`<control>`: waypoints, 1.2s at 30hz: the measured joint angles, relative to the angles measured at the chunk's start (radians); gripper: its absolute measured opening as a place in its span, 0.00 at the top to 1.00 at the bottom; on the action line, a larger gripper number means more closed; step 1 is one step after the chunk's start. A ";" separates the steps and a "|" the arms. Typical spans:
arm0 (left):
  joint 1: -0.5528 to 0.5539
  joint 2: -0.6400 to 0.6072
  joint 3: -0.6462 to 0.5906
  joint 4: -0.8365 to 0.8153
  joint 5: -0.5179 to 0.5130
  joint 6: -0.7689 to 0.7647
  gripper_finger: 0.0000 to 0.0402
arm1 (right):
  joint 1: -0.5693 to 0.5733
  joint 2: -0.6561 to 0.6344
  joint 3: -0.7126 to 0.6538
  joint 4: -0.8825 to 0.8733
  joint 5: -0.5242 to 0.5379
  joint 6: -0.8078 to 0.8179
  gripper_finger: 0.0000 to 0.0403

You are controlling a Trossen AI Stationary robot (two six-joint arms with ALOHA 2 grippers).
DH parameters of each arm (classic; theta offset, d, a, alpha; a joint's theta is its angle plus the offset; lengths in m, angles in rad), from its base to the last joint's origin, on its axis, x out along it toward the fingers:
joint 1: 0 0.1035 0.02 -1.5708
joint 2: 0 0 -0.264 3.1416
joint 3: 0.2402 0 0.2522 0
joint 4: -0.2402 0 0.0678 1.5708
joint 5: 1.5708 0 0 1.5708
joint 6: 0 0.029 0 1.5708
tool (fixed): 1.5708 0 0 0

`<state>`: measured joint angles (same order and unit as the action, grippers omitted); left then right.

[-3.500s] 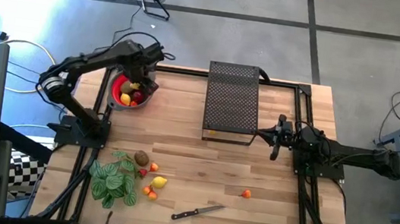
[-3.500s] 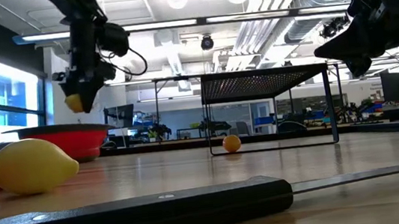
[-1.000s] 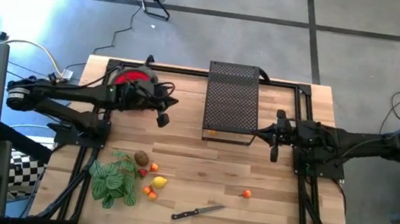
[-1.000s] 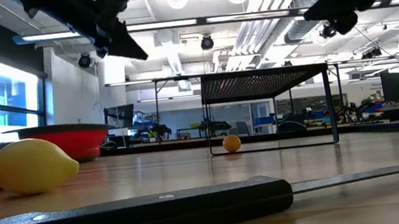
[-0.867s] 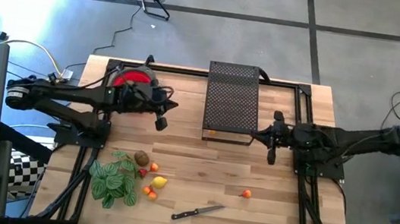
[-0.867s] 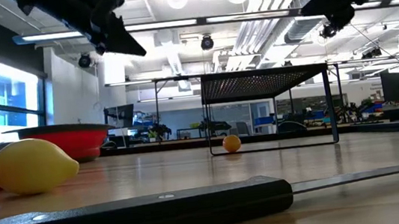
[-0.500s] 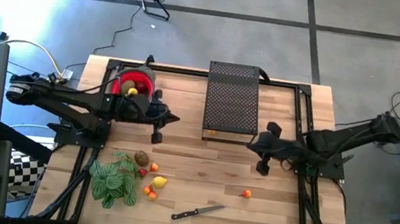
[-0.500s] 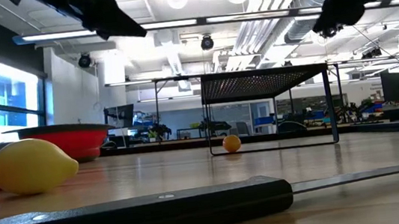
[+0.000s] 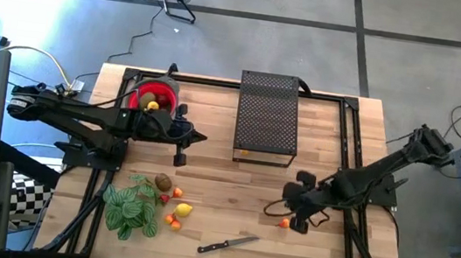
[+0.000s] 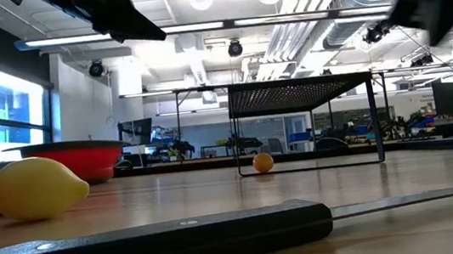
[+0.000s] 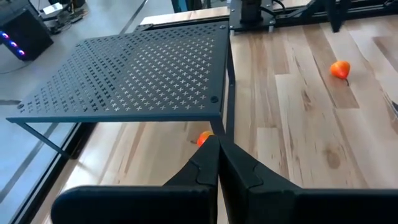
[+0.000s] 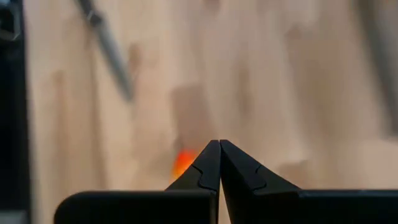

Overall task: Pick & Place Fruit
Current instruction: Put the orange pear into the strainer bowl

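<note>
Right gripper (image 9: 298, 210) hanging over lone orange fruit (image 9: 285, 224) near surface (image 9: 329, 256) centre, jaws shut, empty, likely lining up pick. Left gripper (image 9: 181, 143) waiting beside red bowl (image 9: 140, 94), jaws shut, empty.

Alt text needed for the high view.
Right claw is beside a small orange fruit near the knife; left claw hovers by the red bowl holding fruit. More fruit lies beside a leafy plant.
</note>
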<state>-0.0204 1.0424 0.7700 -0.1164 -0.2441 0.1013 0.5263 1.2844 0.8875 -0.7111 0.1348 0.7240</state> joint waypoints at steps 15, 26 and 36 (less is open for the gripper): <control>0.000 0.000 0.000 -0.031 0.003 0.029 1.00 | 0.002 0.127 0.000 0.006 -0.223 0.120 0.84; 0.000 0.000 0.000 -0.039 0.003 0.052 1.00 | 0.024 0.195 0.000 0.012 -0.157 0.083 0.30; 0.000 0.001 0.000 -0.044 0.003 0.052 1.00 | 0.024 0.315 0.000 0.063 -0.154 0.090 0.23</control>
<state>-0.0200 1.0429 0.7704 -0.1604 -0.2409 0.1532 0.5499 1.5996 0.8875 -0.6485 -0.0193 0.8138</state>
